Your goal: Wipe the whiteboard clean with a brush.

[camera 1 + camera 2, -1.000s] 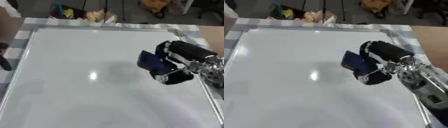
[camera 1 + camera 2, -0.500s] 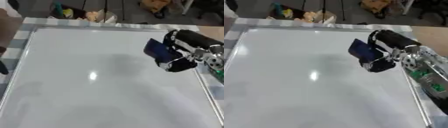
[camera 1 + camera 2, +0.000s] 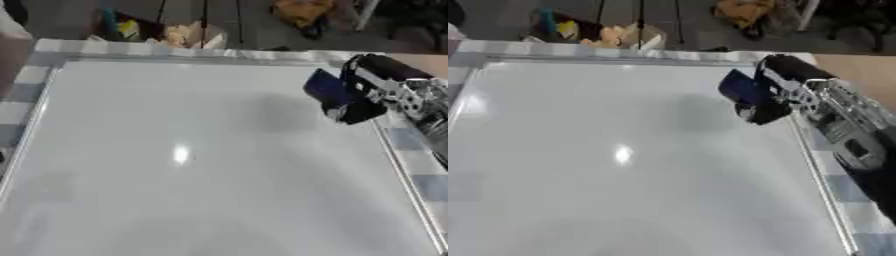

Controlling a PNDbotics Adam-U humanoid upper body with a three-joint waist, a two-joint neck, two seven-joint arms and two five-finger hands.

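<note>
Right hand (image 3: 785,92), fingers curled round dark blue rectangular brush (image 3: 740,89), has swept from mid-right toward far right corner of white glossy whiteboard (image 3: 175,150). No marks visible; wiping looks nearly finished.

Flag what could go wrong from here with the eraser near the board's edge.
1. The right hand holds the dark blue block eraser close to the white whiteboard's far right corner; another outward stroke may catch its metal frame.
2. The eraser looks tilted, so it may wipe with one edge only.
</note>
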